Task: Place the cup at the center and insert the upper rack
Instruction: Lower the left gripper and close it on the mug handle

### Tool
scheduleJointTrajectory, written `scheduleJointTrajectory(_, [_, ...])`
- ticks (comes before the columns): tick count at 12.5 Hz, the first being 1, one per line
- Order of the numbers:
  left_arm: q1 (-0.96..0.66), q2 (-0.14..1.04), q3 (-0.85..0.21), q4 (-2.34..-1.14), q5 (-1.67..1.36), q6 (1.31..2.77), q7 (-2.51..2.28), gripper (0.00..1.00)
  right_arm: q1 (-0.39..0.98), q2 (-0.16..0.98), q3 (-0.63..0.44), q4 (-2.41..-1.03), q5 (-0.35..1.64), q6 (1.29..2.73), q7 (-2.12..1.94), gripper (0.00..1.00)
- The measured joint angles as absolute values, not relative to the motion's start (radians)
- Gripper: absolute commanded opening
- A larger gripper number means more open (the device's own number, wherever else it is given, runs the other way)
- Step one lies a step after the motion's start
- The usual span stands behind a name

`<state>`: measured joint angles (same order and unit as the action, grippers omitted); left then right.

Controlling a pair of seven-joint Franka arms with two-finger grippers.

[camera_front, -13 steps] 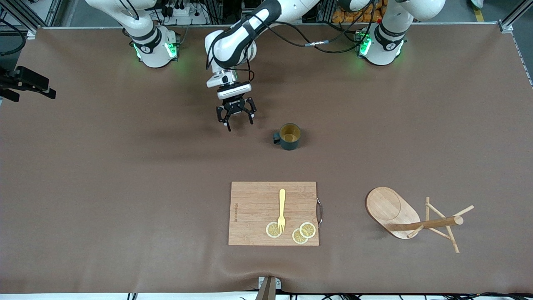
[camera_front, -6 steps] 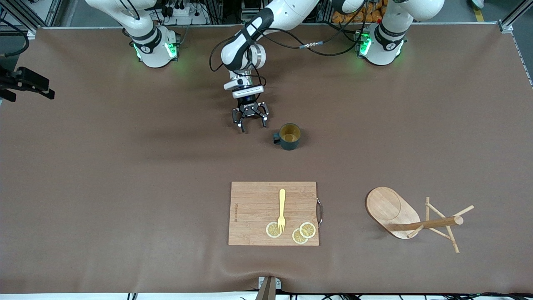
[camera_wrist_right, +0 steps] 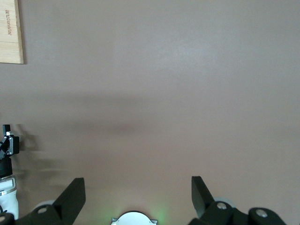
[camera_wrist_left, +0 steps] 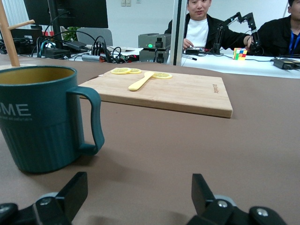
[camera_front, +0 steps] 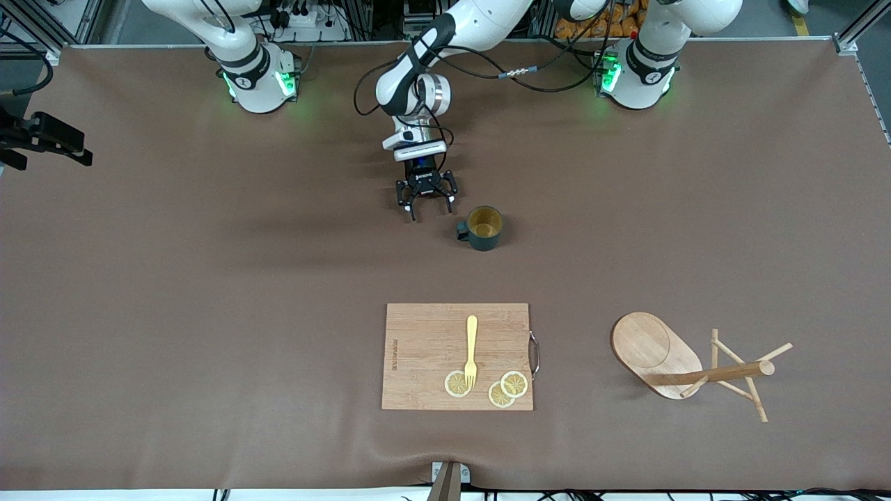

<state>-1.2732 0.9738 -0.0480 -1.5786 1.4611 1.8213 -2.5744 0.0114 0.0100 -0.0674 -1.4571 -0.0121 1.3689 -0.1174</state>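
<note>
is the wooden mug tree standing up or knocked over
Standing up: the mug tree is upright, its oval base flat on the table and its post rising from it.

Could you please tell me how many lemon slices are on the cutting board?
3, all at the board's edge nearest the front camera: one under the fork's tines, and two overlapping ones toward the handle end. None seem hidden.

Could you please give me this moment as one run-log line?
left gripper: open, low beside dark teal ribbed mug | mug: upright, unheld | light wooden mug tree: standing upright | right gripper: open, waiting
</note>
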Motion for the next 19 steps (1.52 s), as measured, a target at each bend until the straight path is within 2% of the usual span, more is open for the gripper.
scheduleJointTrajectory(4, [-1.273,0.971,-0.046,-1.637,1.504,1.812,-2.569,0.95,0.006,0.010,-0.076,-1.457,-0.013,1.369,-0.117,1.00])
scheduleJointTrajectory(10, [-1.273,0.958,-0.040,-1.670,1.551,1.804,-2.569,0.87,0.003,0.010,-0.077,-1.457,-0.013,1.367,-0.117,1.00])
scheduleJointTrajectory(19, [-1.253,0.958,-0.033,-1.690,1.604,1.804,-2.572,0.87,0.004,0.010,-0.071,-1.457,-0.012,1.366,-0.117,1.00])
